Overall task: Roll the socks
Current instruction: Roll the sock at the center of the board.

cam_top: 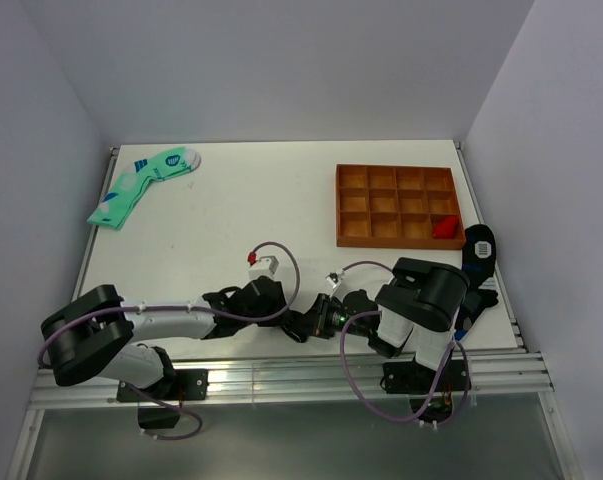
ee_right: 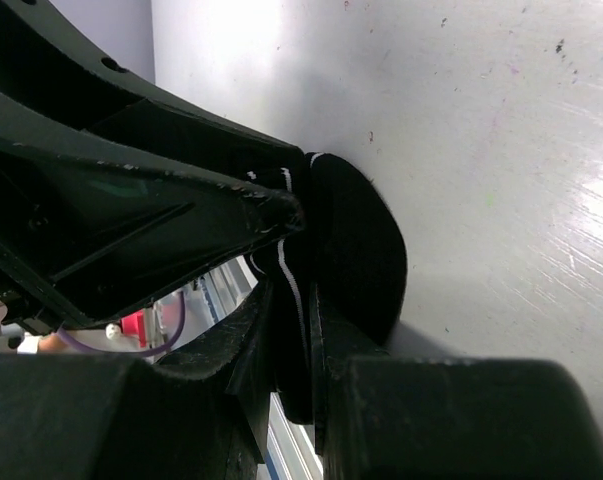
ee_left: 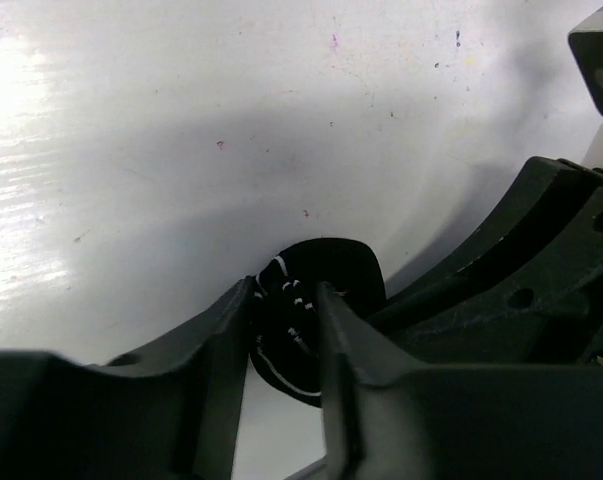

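A black sock with thin white stripes (ee_left: pixel 331 275) is bunched into a small wad near the table's front edge. My left gripper (ee_left: pixel 286 302) is closing on it, with striped fabric between the fingers. My right gripper (ee_right: pixel 293 300) is shut on the same sock (ee_right: pixel 356 240) from the opposite side. In the top view the two grippers, left (cam_top: pixel 297 323) and right (cam_top: pixel 323 318), meet tip to tip and hide the wad. A second black striped sock (cam_top: pixel 479 249) lies at the table's right edge, beside the tray.
An orange compartment tray (cam_top: pixel 398 168) stands at the back right, with a red item (cam_top: pixel 444 227) in its near right cell. Mint-green socks (cam_top: pixel 141 186) lie at the back left. The metal front rail (cam_top: pixel 281 372) runs just in front of the grippers.
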`<state>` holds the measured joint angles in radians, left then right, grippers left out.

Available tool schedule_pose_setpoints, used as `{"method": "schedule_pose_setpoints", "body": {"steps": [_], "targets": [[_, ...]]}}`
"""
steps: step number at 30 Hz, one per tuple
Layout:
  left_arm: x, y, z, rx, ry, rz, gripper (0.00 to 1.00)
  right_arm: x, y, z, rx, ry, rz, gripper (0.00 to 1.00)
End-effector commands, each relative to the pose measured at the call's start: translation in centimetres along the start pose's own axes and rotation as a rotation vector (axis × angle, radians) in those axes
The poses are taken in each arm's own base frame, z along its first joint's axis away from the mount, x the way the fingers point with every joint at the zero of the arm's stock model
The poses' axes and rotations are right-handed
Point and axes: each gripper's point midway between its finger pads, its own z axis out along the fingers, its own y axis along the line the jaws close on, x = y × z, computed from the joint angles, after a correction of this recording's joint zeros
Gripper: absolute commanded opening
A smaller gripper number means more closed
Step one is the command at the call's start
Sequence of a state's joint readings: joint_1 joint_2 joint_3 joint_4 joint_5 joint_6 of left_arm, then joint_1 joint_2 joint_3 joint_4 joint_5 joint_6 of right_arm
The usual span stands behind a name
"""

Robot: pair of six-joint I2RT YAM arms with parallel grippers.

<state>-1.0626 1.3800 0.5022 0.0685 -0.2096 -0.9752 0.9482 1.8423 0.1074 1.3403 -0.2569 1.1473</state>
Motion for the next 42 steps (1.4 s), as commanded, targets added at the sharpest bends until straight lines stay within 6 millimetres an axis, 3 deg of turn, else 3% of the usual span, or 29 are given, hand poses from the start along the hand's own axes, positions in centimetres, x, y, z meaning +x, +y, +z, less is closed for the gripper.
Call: {"method": "schedule_pose_setpoints", "body": {"steps": [1,13,28,42], "targets": [[3.1,2.8,0.3,-0.116,0.119,0.086,0.33,5.2,-11.6,-4.8,0.45,0.182,-0.011,0.0],[4.2,3.6,0.0,-0.223,0.177,0.167,0.0,5.0,-11.4,-4.6,0.434,0.176,-0.024,0.01],[4.6,4.5,-0.7,-0.342,0.208,0.226,0.0,4.5,-10.6,-4.4,0.409,0.168,-0.06,0.04],[4.9,5.5,-1.8,-0.434,0.227,0.254,0.0,2.8,-9.3,-3.7,0.404,0.126,-0.144,0.24]]}}
